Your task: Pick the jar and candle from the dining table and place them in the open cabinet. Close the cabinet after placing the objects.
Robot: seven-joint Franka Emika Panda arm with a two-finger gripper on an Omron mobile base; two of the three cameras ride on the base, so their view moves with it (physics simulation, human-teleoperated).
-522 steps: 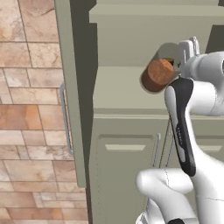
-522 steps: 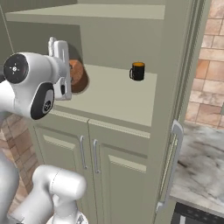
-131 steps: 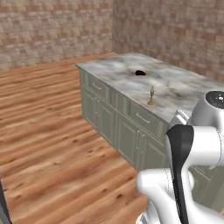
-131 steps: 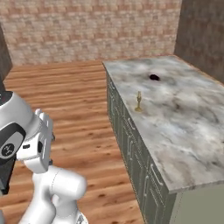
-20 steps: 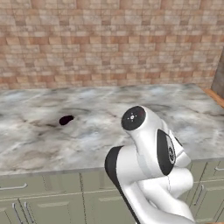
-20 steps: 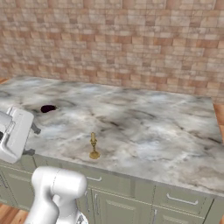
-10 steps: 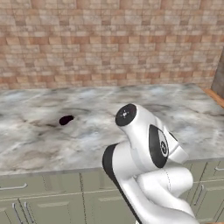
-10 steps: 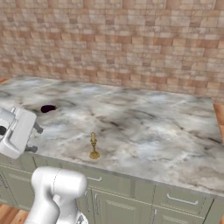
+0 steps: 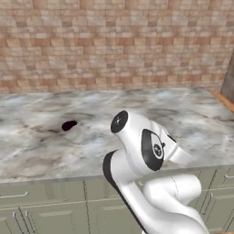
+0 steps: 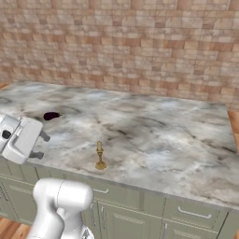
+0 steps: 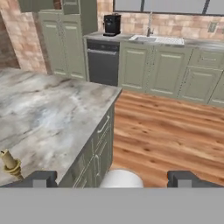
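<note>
The candle [image 10: 100, 156], a small gold candlestick, stands upright near the front edge of the dining table [image 10: 163, 135]; its top also shows in the hand view [image 11: 9, 164] at the lower left. My gripper [image 10: 42, 145] hovers over the table's front edge, left of the candle and apart from it, pointing along the table. It is open, the fingertips [image 11: 43, 177] wide apart with nothing between them. The cabinet [image 11: 65, 39] stands far off at the upper left. A brown patch shows in its dark opening; I cannot tell whether it is the jar.
A dark oval blob [image 10: 51, 115] lies on the table towards the brick wall [image 10: 140, 42], also in the left base view [image 9: 69, 125]. Beyond the table's end are wood floor [image 11: 166, 131], a dishwasher [image 11: 103, 61] and a black coffee machine [image 11: 112, 24].
My arm's elbow has swung left in the left base view, and the hand has crept slightly up and right in the right base view. The candle has not moved.
</note>
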